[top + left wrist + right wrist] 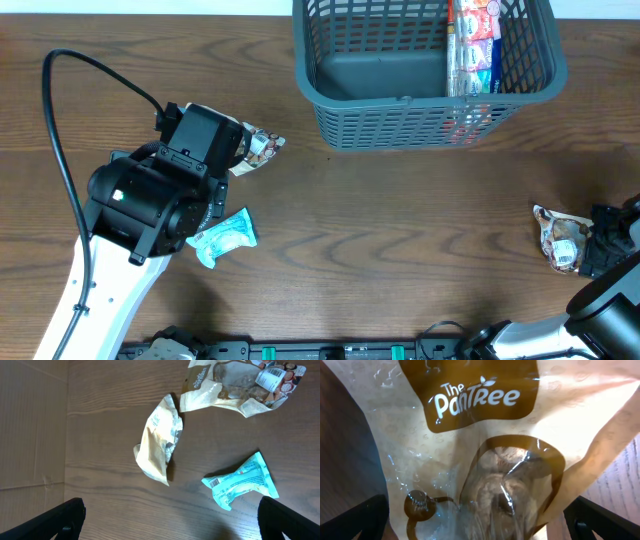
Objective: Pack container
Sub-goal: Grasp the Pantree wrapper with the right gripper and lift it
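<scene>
The container point(335, 95), a dark grey-blue mesh basket, stands at the table's far edge with several snack packets point(472, 50) stacked against its right wall. My left gripper point(170, 527) is open above bare wood, with nothing between its fingers. Just beyond it lie a cream packet point(160, 440), a teal packet point(240, 480) and a clear brown-and-cream packet point(240, 385). My right gripper point(477, 527) is open at the table's right side. A brown-and-cream Pantree packet point(480, 460) lies between its spread fingers and fills that view.
The left arm point(150, 200) and its black cable point(60, 130) cover the table's left side. The same teal packet point(225, 238) and brown-and-cream packet point(262, 148) show beside that arm from overhead. The right-hand packet point(560, 238) lies near the right edge.
</scene>
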Available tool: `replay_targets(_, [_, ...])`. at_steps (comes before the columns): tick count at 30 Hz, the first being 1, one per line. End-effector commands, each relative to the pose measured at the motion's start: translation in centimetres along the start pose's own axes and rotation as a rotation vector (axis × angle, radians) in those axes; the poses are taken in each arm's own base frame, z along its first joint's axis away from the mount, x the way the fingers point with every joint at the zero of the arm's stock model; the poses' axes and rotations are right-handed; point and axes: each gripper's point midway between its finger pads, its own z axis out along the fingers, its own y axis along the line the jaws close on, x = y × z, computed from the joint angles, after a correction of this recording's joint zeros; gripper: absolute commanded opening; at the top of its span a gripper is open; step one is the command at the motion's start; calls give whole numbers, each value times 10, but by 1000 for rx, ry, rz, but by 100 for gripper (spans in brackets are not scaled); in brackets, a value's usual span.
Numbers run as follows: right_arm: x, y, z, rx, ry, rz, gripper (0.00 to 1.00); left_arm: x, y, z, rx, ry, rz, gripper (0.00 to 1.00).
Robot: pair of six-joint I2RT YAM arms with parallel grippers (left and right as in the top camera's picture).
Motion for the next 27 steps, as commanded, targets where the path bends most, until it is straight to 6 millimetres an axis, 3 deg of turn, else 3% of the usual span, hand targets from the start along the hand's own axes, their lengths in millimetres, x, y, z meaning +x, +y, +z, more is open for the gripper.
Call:
replay_targets(1, [-3, -2, 4, 35, -29, -3, 99, -1, 5, -2, -11, -9, 1, 99])
replay_targets(17, [7, -13, 29, 107, 12, -17, 98, -1, 5, -2, -11, -9, 1, 99])
replay_targets(21, [8, -13, 29, 103, 20, -16, 74, -1, 5, -2, -11, -9, 1, 98])
replay_targets(23, [10, -12, 29, 101, 32, -15, 70, -1, 5, -2, -11, -9, 1, 99])
replay_targets(27, [15, -9, 29, 84, 60, -9, 24, -1, 5, -2, -11, -9, 1, 99])
